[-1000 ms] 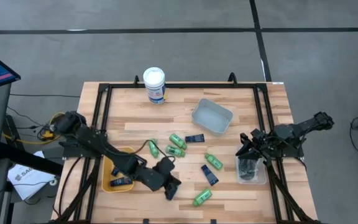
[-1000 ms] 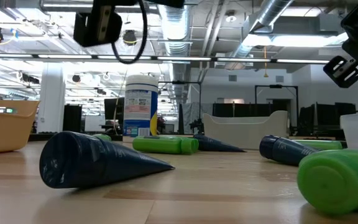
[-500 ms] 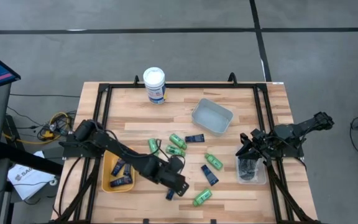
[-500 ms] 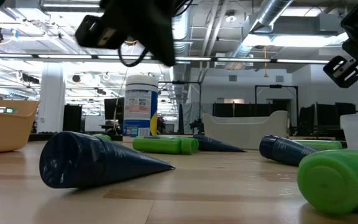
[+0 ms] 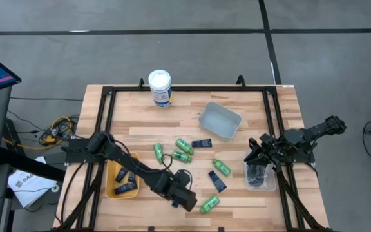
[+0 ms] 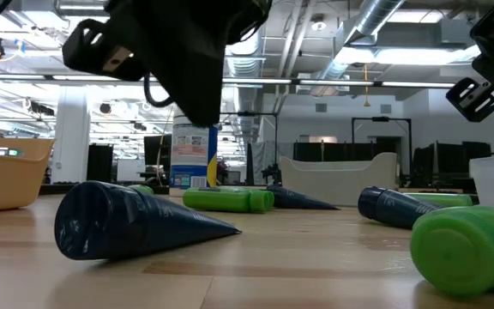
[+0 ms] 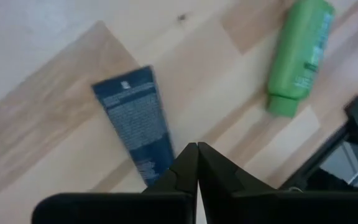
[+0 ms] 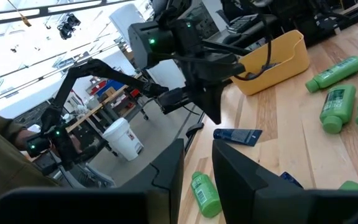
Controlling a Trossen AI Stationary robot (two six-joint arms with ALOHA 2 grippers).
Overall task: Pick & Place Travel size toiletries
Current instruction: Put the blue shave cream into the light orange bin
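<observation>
The travel size toiletries lie scattered on the wooden table: green bottles [image 5: 184, 145] [image 5: 221, 167] and navy tubes [image 5: 201, 143] [image 5: 216, 180]. My left gripper [image 7: 196, 149] is shut and points steeply down. It hangs above a navy tube [image 7: 135, 121] that lies flat near the table's front edge. A green bottle [image 7: 298, 56] lies beside that tube. In the low view my left gripper [image 6: 197, 112] is a little above the tabletop. My right gripper [image 8: 197, 165] waits at the table's right side, level, open with nothing between its fingers.
A yellow bin [image 5: 113, 183] at the front left holds several navy tubes. A grey tray [image 5: 219, 120] sits at the back centre, and a small clear container [image 5: 260, 175] with dark items stands under my right arm. A tall white canister [image 5: 160, 88] stands at the far edge.
My left gripper has moved toward the table's near edge and a little right, away from the yellow bin. It has sunk and tipped from a shallow slant to pointing steeply down over the navy tube. It has stayed shut.
</observation>
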